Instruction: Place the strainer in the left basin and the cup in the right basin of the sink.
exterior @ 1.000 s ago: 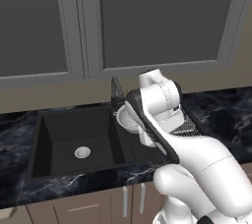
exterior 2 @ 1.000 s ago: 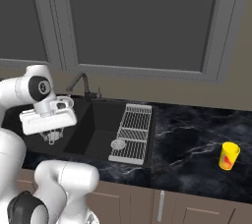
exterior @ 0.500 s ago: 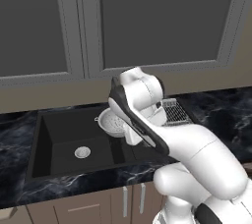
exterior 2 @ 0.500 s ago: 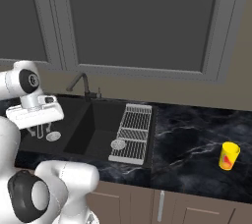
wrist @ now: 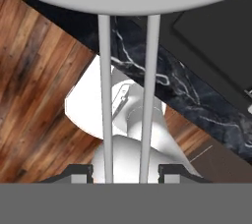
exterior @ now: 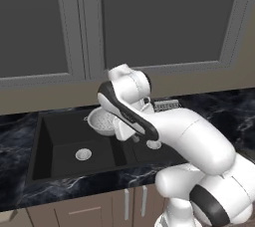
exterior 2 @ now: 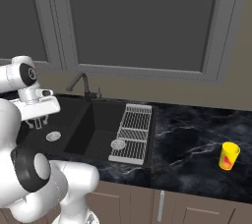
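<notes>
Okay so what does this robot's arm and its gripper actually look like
The arm is glossy white, built from thick rounded segments, with dark grey bands at the joints and a black stripe along one link. The gripper has a boxy white hand and two small dark finger tips. No cables are visible.

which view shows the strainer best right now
The left base view: the strainer hangs over the left basin, its mesh bowl and rim plain. The hand view gives just the rim's underside and its wire handle running between the gripper fingertips. The right base view hides it behind the arm.
</notes>
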{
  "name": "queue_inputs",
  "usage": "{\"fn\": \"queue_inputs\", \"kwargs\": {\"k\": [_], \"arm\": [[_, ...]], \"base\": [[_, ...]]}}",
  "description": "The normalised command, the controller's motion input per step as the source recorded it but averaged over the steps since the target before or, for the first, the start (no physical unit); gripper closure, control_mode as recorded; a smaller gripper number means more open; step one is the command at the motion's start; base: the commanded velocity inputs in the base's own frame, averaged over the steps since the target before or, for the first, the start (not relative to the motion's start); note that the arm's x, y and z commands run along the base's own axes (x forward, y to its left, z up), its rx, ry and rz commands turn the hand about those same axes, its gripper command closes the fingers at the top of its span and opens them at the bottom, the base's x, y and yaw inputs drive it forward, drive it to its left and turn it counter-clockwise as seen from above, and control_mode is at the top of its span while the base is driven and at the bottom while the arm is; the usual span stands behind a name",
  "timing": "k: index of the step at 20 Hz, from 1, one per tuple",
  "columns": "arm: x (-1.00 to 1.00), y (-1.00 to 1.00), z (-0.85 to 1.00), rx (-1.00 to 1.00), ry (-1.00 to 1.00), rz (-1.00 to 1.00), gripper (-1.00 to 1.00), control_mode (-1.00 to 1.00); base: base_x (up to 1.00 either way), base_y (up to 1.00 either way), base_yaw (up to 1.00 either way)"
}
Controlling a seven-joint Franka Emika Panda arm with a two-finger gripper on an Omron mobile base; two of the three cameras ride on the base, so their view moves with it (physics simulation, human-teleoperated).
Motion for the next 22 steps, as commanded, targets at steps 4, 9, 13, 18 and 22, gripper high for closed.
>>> {"fn": "queue_inputs", "kwargs": {"k": [4, 9, 13, 18, 22], "arm": [[0.37, 0.20, 0.00, 0.00, 0.00, 0.02, 1.00, -1.00], [0.30, 0.20, -0.03, 0.00, 0.00, 0.01, 1.00, -1.00], [0.24, 0.20, -0.03, 0.00, 0.00, 0.01, 1.00, -1.00], [0.14, 0.19, -0.11, 0.00, 0.00, 0.02, 1.00, -1.00], [0.12, 0.27, -0.11, 0.00, 0.01, 0.02, 1.00, -1.00]], "base": [[0.00, 0.00, 0.00], [0.00, 0.00, 0.00], [0.00, 0.00, 0.00], [0.00, 0.00, 0.00], [0.00, 0.00, 0.00]]}}
